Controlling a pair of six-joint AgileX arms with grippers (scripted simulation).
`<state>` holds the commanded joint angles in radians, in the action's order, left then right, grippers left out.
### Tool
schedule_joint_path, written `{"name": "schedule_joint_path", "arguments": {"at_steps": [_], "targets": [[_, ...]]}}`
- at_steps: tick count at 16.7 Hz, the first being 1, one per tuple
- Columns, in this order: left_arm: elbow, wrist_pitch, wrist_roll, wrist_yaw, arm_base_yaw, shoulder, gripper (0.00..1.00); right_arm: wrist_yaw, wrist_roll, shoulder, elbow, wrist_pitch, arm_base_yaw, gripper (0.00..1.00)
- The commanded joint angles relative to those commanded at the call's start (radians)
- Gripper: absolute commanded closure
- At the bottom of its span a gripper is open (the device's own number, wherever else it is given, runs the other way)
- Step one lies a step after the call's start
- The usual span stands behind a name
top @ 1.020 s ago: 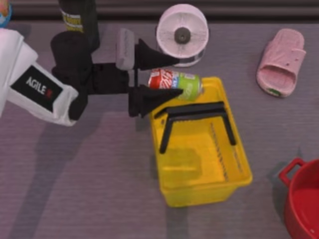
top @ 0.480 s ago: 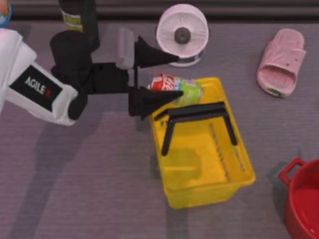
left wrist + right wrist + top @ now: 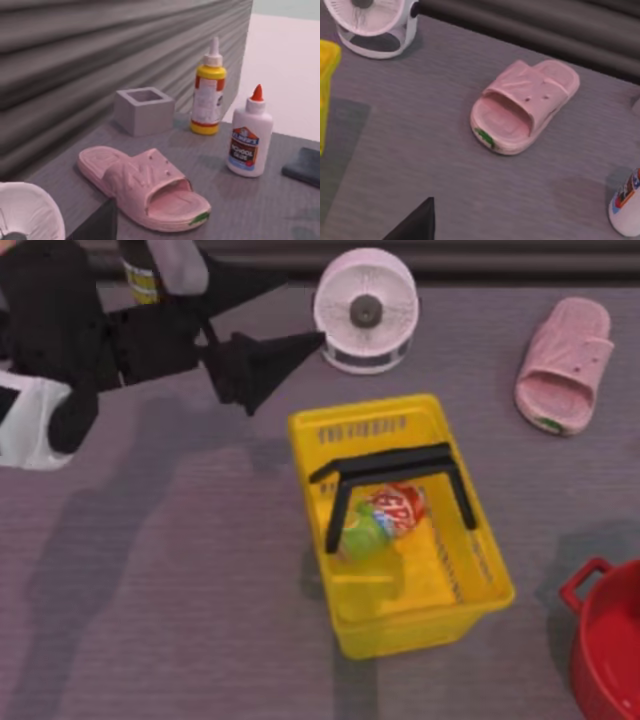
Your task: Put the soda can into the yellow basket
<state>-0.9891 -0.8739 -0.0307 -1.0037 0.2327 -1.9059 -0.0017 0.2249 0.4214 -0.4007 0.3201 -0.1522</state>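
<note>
The soda can (image 3: 385,518), red and lime green, lies on its side on the floor of the yellow basket (image 3: 370,410), under the raised black handle (image 3: 390,465). My left gripper (image 3: 300,308) hangs open and empty at the far left of the table, its fingertips just clear of the basket's far left corner. Neither the can nor the basket shows in the left wrist view. My right arm is out of the top view. Only a dark part of my right gripper (image 3: 417,222) shows at the edge of the right wrist view, with the basket's yellow corner (image 3: 327,75) nearby.
Behind the basket stands a white fan (image 3: 366,310), and a pink slipper (image 3: 563,362) lies at the far right. A red pot (image 3: 610,640) sits at the near right corner. My left arm partly hides a black canister (image 3: 145,275). Farther right are a grey cube (image 3: 144,110), a yellow bottle (image 3: 208,92) and a glue bottle (image 3: 250,137).
My left gripper let go of the can, which dropped from the basket's far rim onto its floor. The gripper then pulled back to the far left.
</note>
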Motion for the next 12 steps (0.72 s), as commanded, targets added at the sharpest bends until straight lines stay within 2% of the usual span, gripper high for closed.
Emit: {"name": "schedule_joint_path", "arguments": {"at_steps": [6,12], "targets": [[0.3,0.298,-0.045,0.326,-0.097,0.601,0.0,-0.001,0.281,0.617,-0.562,0.401,-0.185,0.0],[0.651,0.612,-0.037,0.663,-0.184,1.284,0.0,-0.002,0.558,1.25,-1.128,0.79,-0.369,0.0]]}}
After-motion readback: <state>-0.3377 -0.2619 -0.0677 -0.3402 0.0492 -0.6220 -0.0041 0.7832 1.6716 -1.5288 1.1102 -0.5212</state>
